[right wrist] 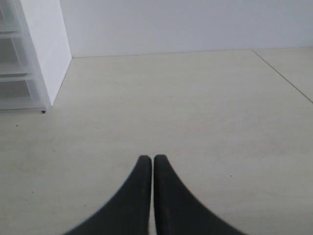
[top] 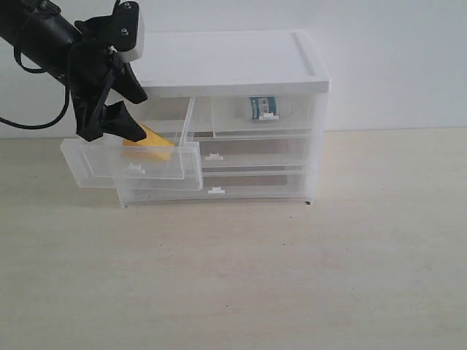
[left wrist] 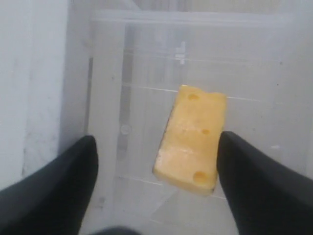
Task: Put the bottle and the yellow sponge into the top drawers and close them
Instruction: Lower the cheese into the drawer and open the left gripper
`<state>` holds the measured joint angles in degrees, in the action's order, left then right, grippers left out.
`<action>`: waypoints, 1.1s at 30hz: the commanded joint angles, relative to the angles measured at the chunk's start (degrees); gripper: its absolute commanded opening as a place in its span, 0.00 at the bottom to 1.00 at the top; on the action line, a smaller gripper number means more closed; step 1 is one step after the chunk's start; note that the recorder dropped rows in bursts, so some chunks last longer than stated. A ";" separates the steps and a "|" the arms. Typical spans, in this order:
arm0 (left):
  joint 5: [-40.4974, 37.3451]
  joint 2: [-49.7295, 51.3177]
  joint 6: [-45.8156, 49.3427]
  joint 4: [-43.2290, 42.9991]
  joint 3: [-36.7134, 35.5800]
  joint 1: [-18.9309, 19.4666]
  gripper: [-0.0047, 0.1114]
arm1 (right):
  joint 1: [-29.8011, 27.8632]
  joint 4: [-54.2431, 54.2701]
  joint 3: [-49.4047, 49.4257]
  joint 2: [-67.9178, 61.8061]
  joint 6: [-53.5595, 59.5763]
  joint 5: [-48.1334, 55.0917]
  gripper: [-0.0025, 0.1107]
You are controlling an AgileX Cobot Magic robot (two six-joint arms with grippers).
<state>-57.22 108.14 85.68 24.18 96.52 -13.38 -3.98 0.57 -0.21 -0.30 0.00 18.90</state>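
L arm slanted down from exterior view's upper left; L gripper pointed downward, jaws spread wide. R gripper had jaws pressed together, tips touching.

The yellow sponge has little holes. The bottle label is blue and white. The cabinet top is white.
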 commanded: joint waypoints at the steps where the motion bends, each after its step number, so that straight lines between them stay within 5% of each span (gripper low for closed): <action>1: 1.04 -2.26 -0.41 0.82 0.59 0.17 0.59 | 0.09 0.03 0.21 0.30 0.00 -0.41 0.02; 8: -0.84 -8.05 -3.46 0.82 0.84 0.17 0.59 | 0.09 0.03 0.21 0.30 0.00 -0.41 0.02; 13: -12.74 -9.27 -6.86 0.82 0.84 0.22 0.47 | 0.09 0.03 0.21 0.30 0.00 -0.41 0.02; 16: -12.74 -9.27 -8.51 0.81 0.84 0.22 0.43 | 0.09 0.03 0.21 0.30 0.00 -0.41 0.02; 22: -12.74 -9.97 -2.19 0.93 -2.43 0.22 0.56 | 0.09 0.03 0.21 0.30 0.00 -0.41 0.02; 33: -12.74 -9.84 5.47 0.93 -7.96 0.22 0.55 | 0.09 0.03 0.21 0.30 0.00 -0.41 0.02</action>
<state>-69.79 98.66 90.30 24.33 88.83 -13.29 -3.98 0.57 -0.21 -0.30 0.00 18.90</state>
